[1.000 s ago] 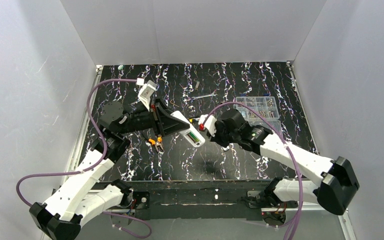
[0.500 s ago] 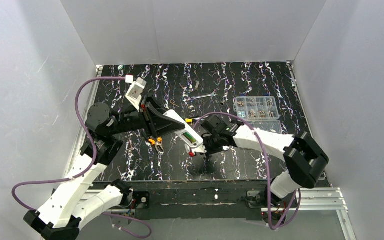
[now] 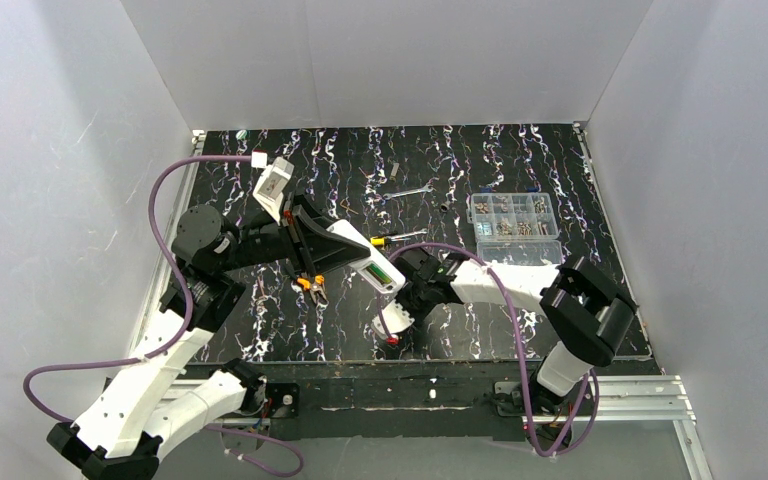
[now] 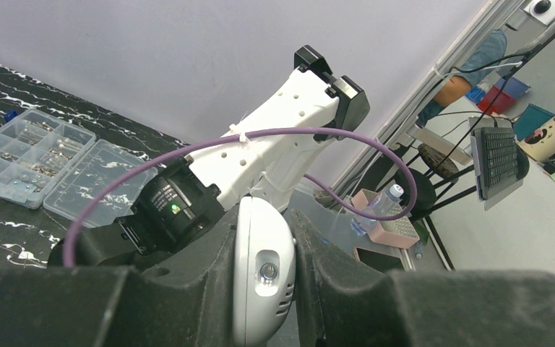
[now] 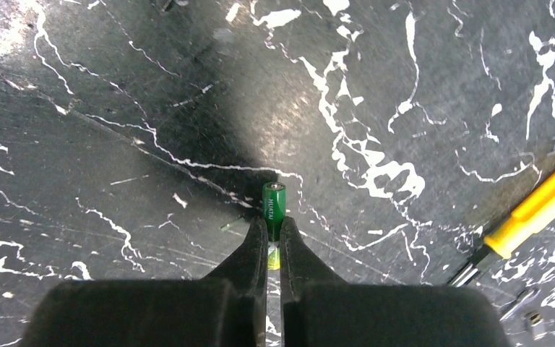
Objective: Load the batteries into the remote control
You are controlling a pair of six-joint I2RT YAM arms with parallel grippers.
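Two robot arms stand at the near edge of the table. Left arm and right arm have white shells, black joint housings and a looping purple cable each. Left gripper and right gripper are matte black.

Soft overhead light leaves the top view bright and sharp, the glossy tabletop shows a pale glare patch beside a broad soft shadow, and the left claw and right claw loom dark, blurred up close.

Top camera overlooks my table; left wrist faces my right arm, also overlooked; right wrist close, facing down.
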